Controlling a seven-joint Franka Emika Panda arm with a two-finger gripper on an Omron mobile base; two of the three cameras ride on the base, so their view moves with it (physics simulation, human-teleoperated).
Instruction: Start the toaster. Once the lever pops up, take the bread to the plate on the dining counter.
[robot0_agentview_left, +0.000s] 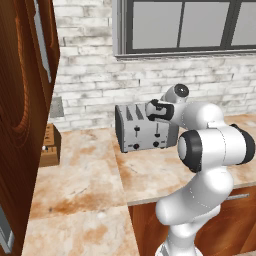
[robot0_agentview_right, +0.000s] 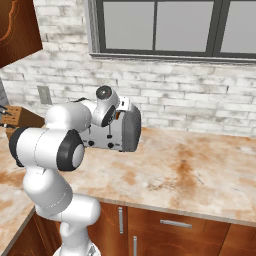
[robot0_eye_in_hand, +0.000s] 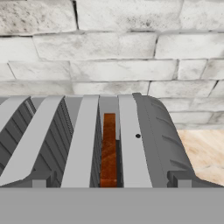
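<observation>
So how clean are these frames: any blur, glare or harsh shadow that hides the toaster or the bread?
Left base view: even flat light, no glare, the toaster sharp, partly covered by the arm. Right base view: equally sharp, no shadow on the counter beside the toaster. Hand view: close on the slots, coarse but unblurred, the bread clearly lit in its slot.

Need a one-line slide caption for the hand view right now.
Looking down over the grey toaster, with a brown bread slice seated in its rightmost slot, against a white brick wall.
</observation>
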